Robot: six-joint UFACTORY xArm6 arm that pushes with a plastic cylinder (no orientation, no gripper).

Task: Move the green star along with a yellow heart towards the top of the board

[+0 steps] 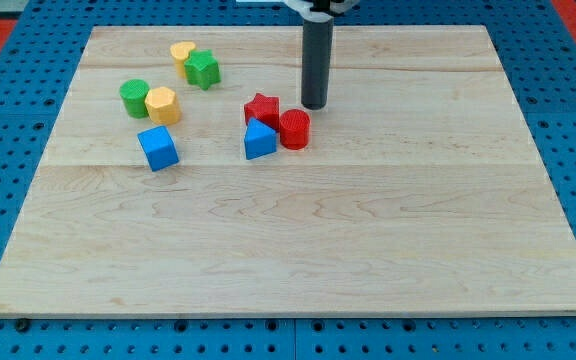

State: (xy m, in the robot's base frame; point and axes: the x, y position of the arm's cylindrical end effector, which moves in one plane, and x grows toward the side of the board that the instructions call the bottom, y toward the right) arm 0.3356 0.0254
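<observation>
wooden board [298,240] on a blue pegboard surface [8,100]. my tip [314,106] sits on the board, upper middle, a bare rod with nothing grasped and nothing to clench; it touches no block.

green star [203,69] is near the view's top left, touching the yellow heart [181,53], which lies just to its upper left. both are well left of my tip and already close to the board's top edge.

below and left of that pair: green cylinder [134,97] touching a yellow block [162,104], shape looks hexagonal but hard to tell. blue cube [158,148] just below those, apart from them.

centre cluster, just below-left of my tip: red star [262,107], red cylinder [294,129] to its right, blue block [259,139] in front, wedge-like, exact shape unclear. the three are touching or nearly so. red cylinder is the block nearest my tip, small gap between them.

lower half of the board shows only wood grain.
</observation>
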